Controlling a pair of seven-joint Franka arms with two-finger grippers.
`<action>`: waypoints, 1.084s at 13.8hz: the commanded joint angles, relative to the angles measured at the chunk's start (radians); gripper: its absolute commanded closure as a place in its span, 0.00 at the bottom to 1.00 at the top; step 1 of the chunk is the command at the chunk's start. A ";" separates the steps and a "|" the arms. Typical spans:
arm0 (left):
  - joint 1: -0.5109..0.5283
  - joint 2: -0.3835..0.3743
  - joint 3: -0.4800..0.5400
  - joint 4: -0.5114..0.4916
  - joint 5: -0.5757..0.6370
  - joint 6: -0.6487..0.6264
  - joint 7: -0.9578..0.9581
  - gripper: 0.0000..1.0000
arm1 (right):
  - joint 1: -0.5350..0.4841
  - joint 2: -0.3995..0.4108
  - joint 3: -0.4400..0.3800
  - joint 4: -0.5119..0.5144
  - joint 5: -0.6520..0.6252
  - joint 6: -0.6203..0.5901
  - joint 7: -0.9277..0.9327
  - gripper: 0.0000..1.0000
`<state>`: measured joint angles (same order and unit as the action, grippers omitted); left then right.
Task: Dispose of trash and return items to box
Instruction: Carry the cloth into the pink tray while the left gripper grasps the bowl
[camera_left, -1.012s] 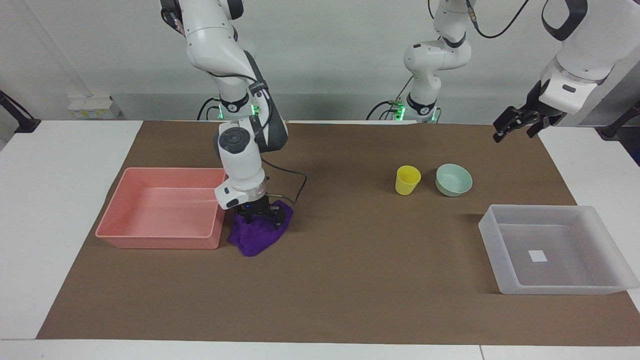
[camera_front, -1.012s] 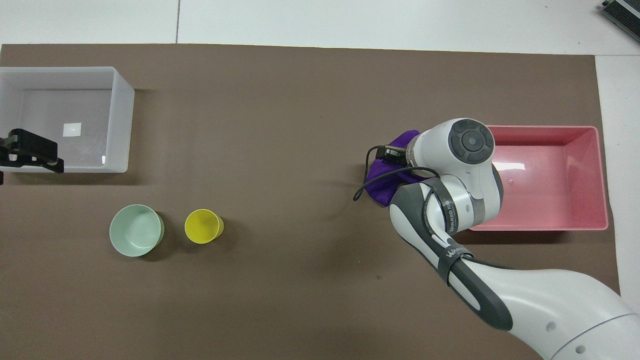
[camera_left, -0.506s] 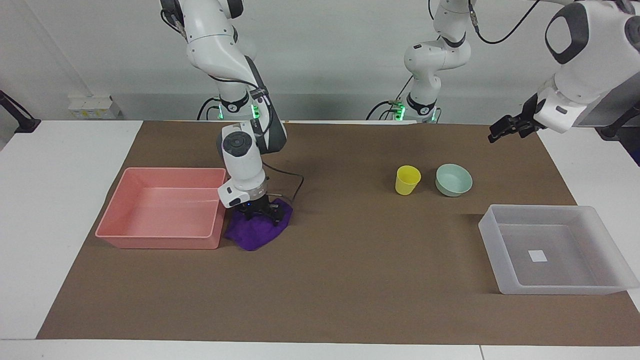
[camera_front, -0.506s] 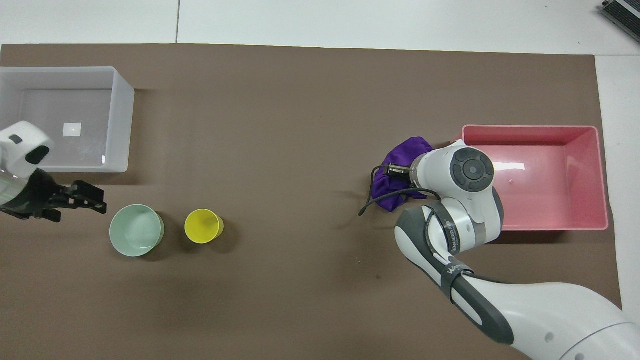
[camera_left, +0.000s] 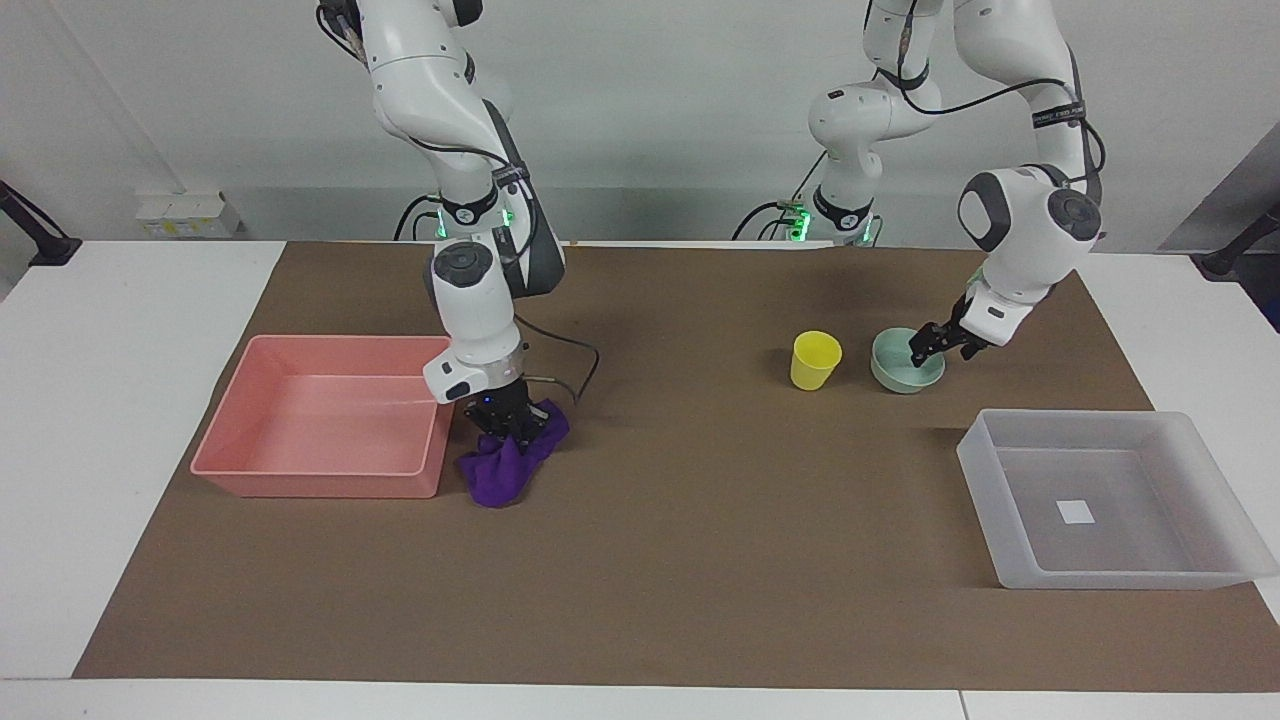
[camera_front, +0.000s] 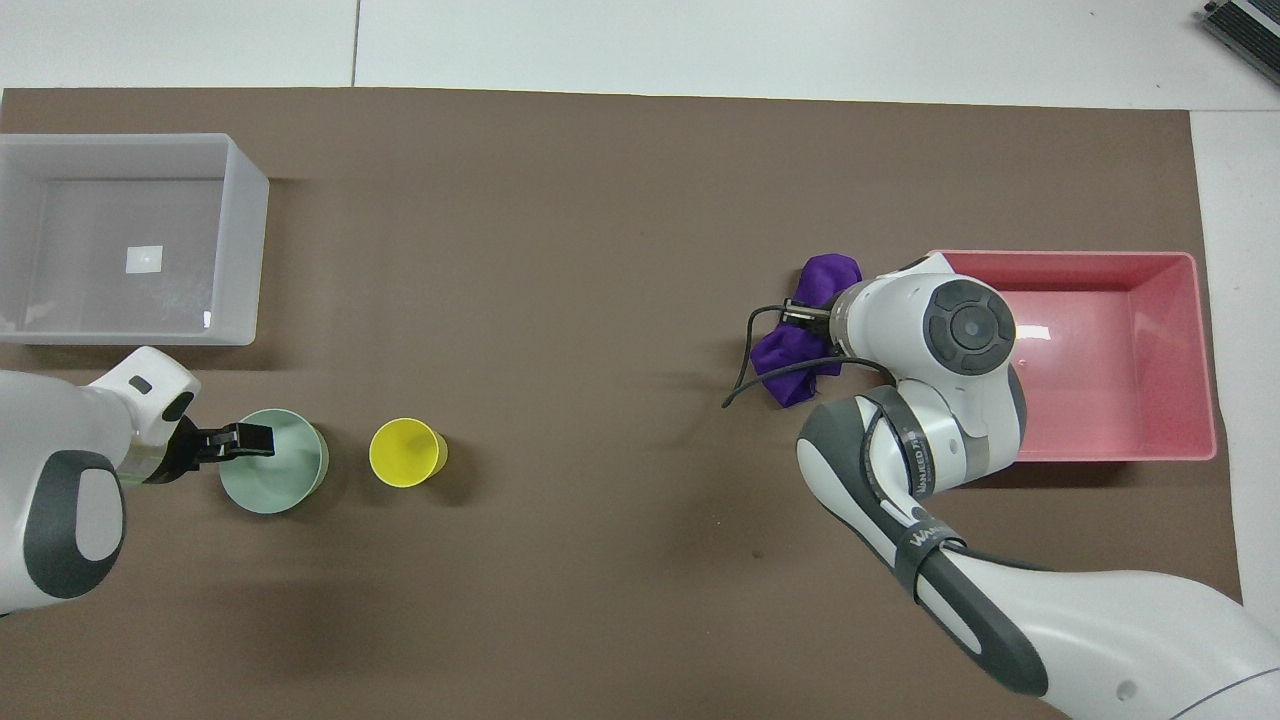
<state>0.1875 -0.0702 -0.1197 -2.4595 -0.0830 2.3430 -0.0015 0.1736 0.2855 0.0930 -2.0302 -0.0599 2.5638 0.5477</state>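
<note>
Desk (camera_left: 700, 560): brown mat, all task things on it.

Pink tray (camera_left: 250, 470) sits at the right arm's end. Clear box (camera_left: 975, 455) sits at the left arm's end, empty apart from a white sticker on its floor, farther from the robots than the cup and bowl.

Right pincer (camera_left: 508, 432) is closed on the purple rag (camera_left: 497, 475), pinching its top. The rag is bunched and hangs down from the grip, its lower end at or just off the mat, just beside the tray's wall on the side toward the desk's middle. Key relation: the tray lies straight sideways from the held rag, toward the right arm's end, with only the wall between them. My read: the rag needs lifting over the rim, then a short shift across.

Left pincer (camera_left: 932, 345) is down at the green bowl (camera_left: 903, 365), at the rim on the side toward the left arm's end. Whether its fingers straddle the rim or have any hold, I cannot tell. Bowl sits on the mat.

Yellow cup (camera_left: 815, 360) stands upright just beside the bowl, toward the desk's middle, untouched. Left arm is nearer to both.
</note>
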 joint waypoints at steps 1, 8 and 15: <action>0.000 -0.002 -0.003 -0.024 -0.020 0.022 0.024 0.94 | -0.016 -0.087 -0.001 0.069 -0.012 -0.126 -0.018 1.00; 0.013 0.000 -0.002 0.107 -0.018 -0.152 0.011 1.00 | -0.216 -0.296 -0.004 0.081 -0.011 -0.362 -0.023 1.00; 0.075 0.089 -0.001 0.604 -0.020 -0.583 0.028 1.00 | -0.356 -0.290 -0.004 -0.039 -0.005 -0.353 -0.049 1.00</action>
<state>0.2396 -0.0479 -0.1155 -1.9877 -0.0889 1.8304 0.0082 -0.1548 -0.0107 0.0773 -2.0322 -0.0610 2.1806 0.5155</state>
